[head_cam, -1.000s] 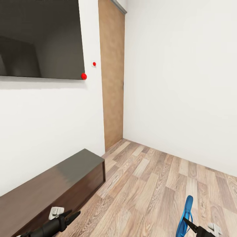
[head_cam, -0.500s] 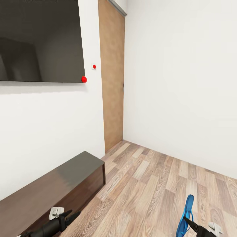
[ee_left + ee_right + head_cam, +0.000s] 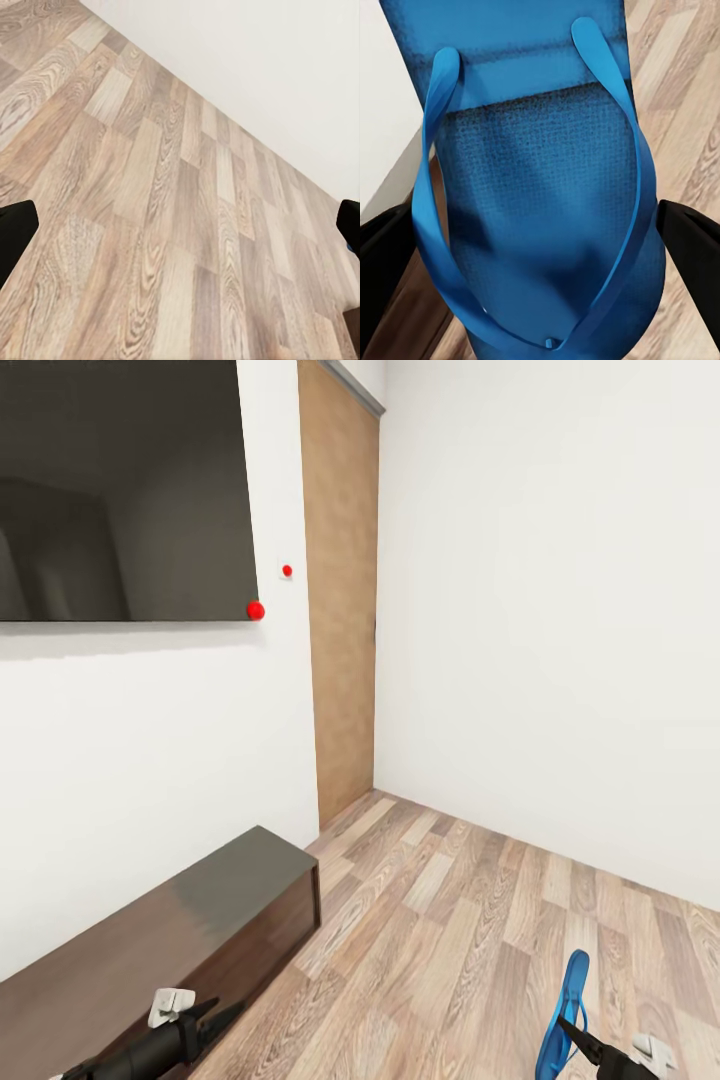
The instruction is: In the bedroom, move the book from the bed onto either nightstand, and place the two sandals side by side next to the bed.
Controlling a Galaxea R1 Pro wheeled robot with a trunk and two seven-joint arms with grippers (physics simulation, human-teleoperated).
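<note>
One bright blue sandal (image 3: 570,1000) hangs upright at the lower right of the head view, with my right gripper (image 3: 572,1036) shut on its lower end. In the right wrist view the sandal (image 3: 540,172) shows its upper side with its thin straps between the two dark fingers (image 3: 690,251). My left gripper (image 3: 222,1015) sits low at the left, above the floor beside the cabinet. In the left wrist view it (image 3: 180,225) is open, with bare planks between the fingertips (image 3: 15,234). The book, the bed and the nightstand are out of view.
A long low dark TV cabinet (image 3: 200,920) runs along the left wall under a big black screen (image 3: 120,490). A brown door (image 3: 345,590) stands in the corner ahead. Wood-plank floor (image 3: 470,920) stretches to the white wall on the right.
The whole picture has slid down a little, so the camera has moved. Both arms and the held sandal keep their places in the view.
</note>
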